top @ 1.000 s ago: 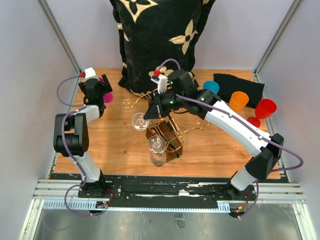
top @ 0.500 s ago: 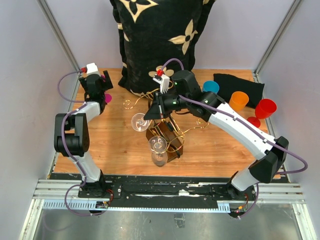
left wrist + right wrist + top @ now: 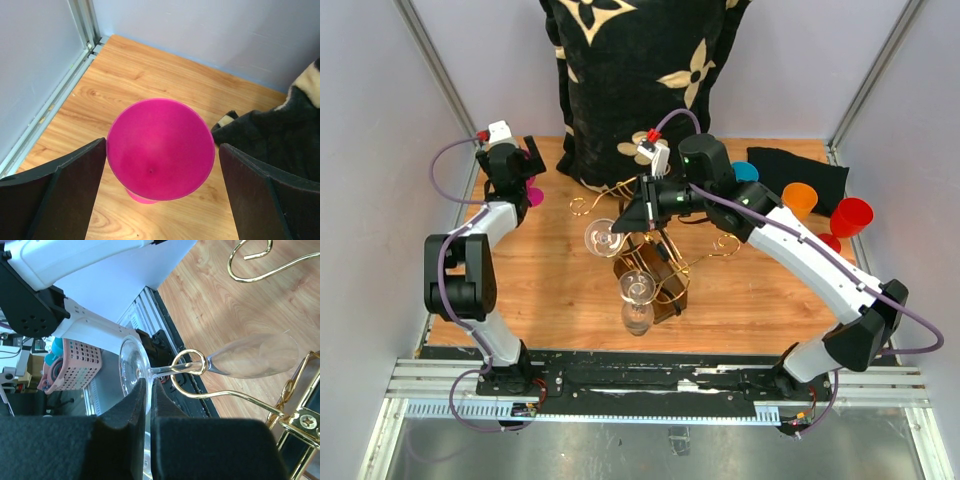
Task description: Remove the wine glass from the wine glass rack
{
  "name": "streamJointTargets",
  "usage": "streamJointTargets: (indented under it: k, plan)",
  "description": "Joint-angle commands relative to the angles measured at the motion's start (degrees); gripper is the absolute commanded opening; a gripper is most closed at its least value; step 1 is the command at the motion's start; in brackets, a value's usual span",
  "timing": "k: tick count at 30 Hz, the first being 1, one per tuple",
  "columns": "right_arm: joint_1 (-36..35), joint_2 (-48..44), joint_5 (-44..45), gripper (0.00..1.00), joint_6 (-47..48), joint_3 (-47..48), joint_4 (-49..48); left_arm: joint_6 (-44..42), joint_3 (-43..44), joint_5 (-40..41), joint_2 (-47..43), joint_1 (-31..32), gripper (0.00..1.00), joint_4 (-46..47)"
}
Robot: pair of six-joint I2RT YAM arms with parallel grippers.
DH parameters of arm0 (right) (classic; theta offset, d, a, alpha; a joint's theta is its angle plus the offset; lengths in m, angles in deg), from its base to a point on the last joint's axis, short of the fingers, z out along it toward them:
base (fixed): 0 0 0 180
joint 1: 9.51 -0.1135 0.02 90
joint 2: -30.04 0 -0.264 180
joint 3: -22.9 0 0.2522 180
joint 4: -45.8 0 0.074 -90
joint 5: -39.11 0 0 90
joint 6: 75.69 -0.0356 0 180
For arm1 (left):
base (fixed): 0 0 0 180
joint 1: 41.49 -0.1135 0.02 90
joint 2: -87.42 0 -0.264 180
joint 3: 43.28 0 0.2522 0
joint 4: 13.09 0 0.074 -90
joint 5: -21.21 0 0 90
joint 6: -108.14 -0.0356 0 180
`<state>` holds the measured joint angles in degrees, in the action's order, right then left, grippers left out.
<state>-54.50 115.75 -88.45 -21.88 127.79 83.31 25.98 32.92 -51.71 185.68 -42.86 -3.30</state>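
Note:
The wine glass rack (image 3: 665,262) is gold wire on a dark brown base, mid-table. A clear wine glass (image 3: 602,240) hangs bowl-out on its left side. Its stem runs through a gold loop (image 3: 189,369) in the right wrist view, bowl (image 3: 255,357) to the right. My right gripper (image 3: 632,216) is shut on the rim of the glass's foot (image 3: 131,371), its jaws pinching the disc (image 3: 150,390). A second wine glass (image 3: 636,296) hangs at the rack's front. My left gripper (image 3: 525,172) is open at the far left, over a magenta cup (image 3: 160,145) without touching it.
A black cushion with cream flowers (image 3: 630,70) stands at the back, close behind the rack. A blue cup (image 3: 742,173), an orange cup (image 3: 798,201), a red cup (image 3: 850,217) and a black cloth (image 3: 810,168) lie at the right. Grey walls close both sides.
My right wrist has risen and turned slightly, still holding the glass foot; the glass has tilted only a little. My left wrist has turned slightly over the magenta cup.

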Motion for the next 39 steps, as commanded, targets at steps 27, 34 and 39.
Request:
streamJointTargets:
  k: [27,34,39]
  plan:
    - [3.1,-1.4,-11.6,0.01,-7.2,-7.5,-12.2,4.1,1.4,-4.0,-9.1,0.0,1.0,-5.1]
    - [2.3,-2.2,-13.6,0.01,-7.3,-7.6,-11.8,3.0,1.3,-3.5,-9.7,0.0,1.0,-5.1]
    - [3.2,-5.9,-11.2,0.01,-2.4,-8.5,-3.9,3.8,1.3,-4.1,-9.7,0.0,1.0,-5.0]
